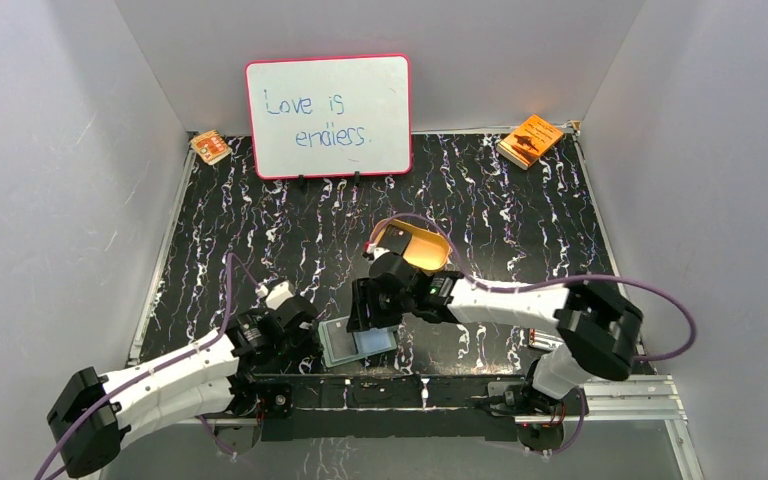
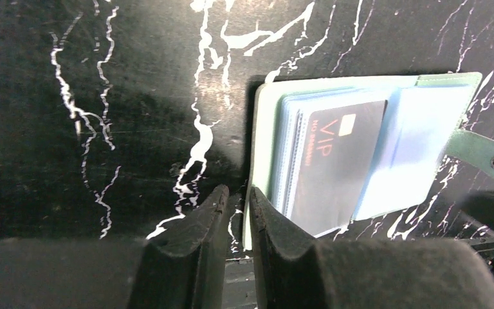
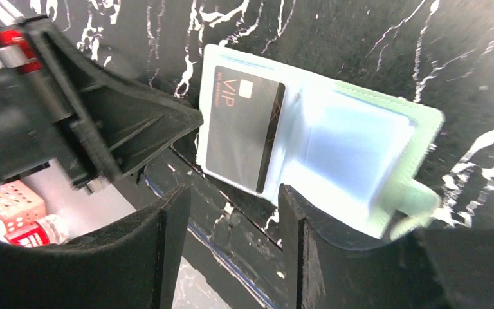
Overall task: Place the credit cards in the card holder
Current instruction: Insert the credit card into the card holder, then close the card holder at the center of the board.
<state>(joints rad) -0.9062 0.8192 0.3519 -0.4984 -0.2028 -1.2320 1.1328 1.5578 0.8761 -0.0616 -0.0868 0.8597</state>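
Note:
The sage-green card holder (image 1: 345,345) lies open near the table's front edge, its pale blue pockets facing up. A dark credit card (image 2: 338,167) marked VIP sits in its left half, tucked into a pocket; the right wrist view shows the same credit card (image 3: 244,132) in the card holder (image 3: 354,148). My left gripper (image 2: 238,196) is nearly closed, with the left edge of the card holder (image 2: 418,129) between its fingertips. My right gripper (image 3: 231,193) hovers open above the holder with nothing between its fingers. In the top view my left gripper (image 1: 305,335) and right gripper (image 1: 372,318) are both at the holder.
A tan-gold oval tray (image 1: 425,245) sits behind the right wrist. A whiteboard (image 1: 328,115) stands at the back, with orange booklets at the back left (image 1: 210,147) and back right (image 1: 530,140). The table's metal front rail (image 1: 600,395) runs just below the holder.

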